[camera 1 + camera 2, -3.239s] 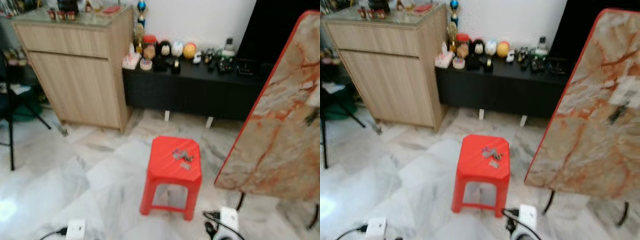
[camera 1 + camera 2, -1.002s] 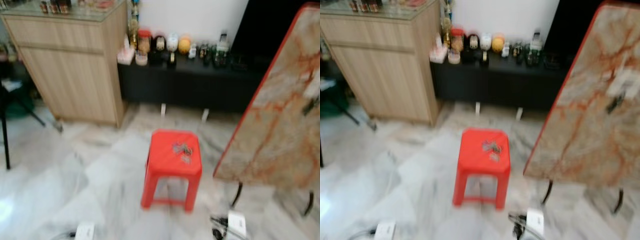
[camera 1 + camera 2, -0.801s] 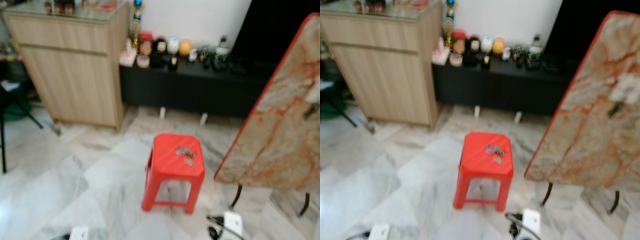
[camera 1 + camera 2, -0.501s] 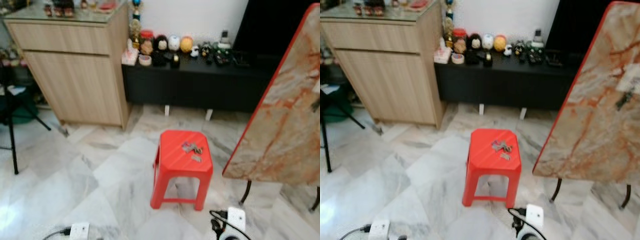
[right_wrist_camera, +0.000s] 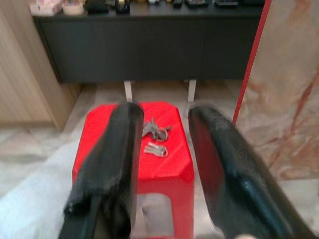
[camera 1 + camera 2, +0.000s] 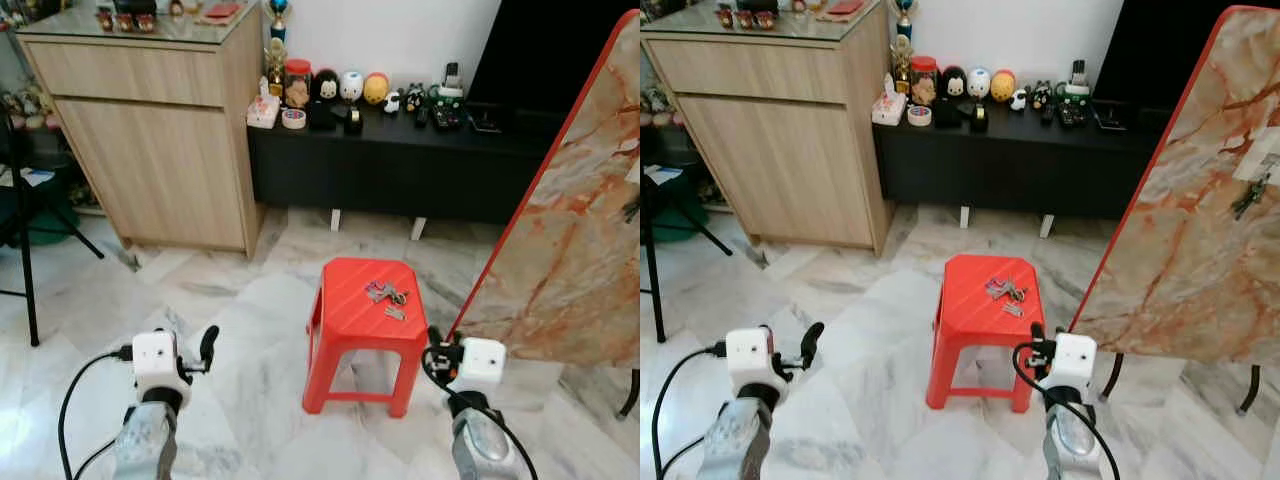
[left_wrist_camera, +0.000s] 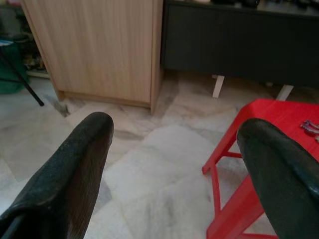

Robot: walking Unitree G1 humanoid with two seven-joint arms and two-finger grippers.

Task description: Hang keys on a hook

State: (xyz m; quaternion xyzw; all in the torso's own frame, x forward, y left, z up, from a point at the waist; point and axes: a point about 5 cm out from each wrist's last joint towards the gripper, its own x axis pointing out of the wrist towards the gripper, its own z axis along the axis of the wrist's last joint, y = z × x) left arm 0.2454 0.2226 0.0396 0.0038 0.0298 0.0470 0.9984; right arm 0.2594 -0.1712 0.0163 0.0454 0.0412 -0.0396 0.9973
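A bunch of keys lies on top of a red plastic stool in the middle of the floor. In the right wrist view the keys lie ahead between the fingers of my right gripper, which is open and a little short of the stool. My left gripper is open over bare floor to the left of the stool, one black finger showing by its white wrist box. A small dark hook sits on a white patch on the tilted marble board at the right.
A wooden cabinet stands at the back left. Beside it a low black console carries several figurines. The marble board leans on dark legs close to the right of the stool. Black folding chair legs stand at the far left.
Both arms have risen into the eye views from below, grippers held forward either side of the stool. The camera has shifted slightly; stool and keys have stayed put.
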